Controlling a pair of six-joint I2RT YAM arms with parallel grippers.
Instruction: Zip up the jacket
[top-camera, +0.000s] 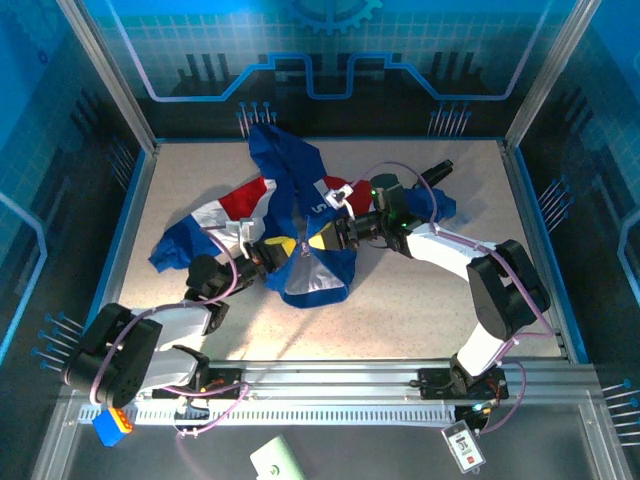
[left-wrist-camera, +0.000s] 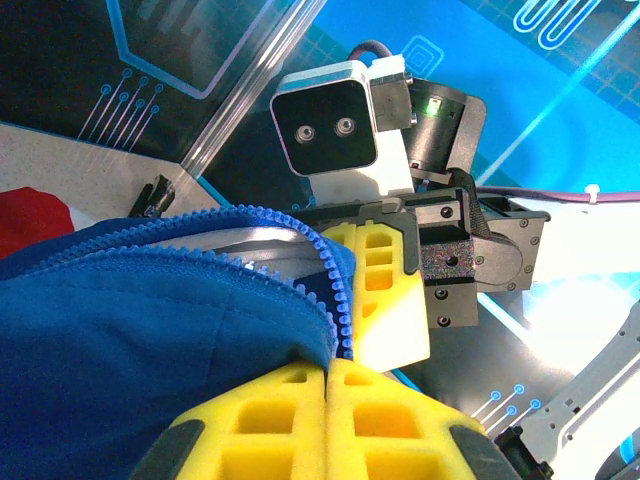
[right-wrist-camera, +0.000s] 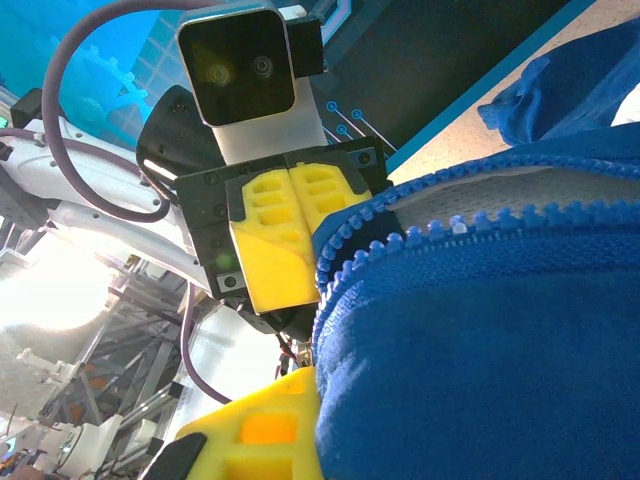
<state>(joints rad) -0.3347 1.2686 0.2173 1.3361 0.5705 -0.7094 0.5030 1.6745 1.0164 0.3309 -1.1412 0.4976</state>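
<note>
**Jacket unzipped, both grippers pinched on the zipper edge**

So the jacket (top-camera: 300, 205) is lying crumpled around the middle of the table (top-camera: 430, 300), a bit toward the far side. Its long axis runs roughly far-to-near on a slight slant. One blue end points at the back wall. The other sags toward the arm bases with the pale grey lining (top-camera: 322, 272) turned up. One sleeve (top-camera: 200, 225) sticks out to the left, banded red, white and blue. Honestly can't tell which end is the hood. The front is open, not zipped.

Material-wise it's soft royal-blue fabric, rumpled with lots of folds. The zipper teeth (left-wrist-camera: 337, 290) are chunky blue nubs, squarish, running in a curved row along the fabric edge. The lining looks paler and finer than the shell.

The left gripper (top-camera: 285, 246) comes in from the left with its jaws closed tight. Its yellow pads (left-wrist-camera: 270, 420) are pressed together and the jacket's toothed edge is nipped between them. The right gripper (top-camera: 320, 241) faces it from the right, just beside it, and is clamped on that same edge too. The pads are blocky yellow, with a grid of square pockets moulded in.
</note>
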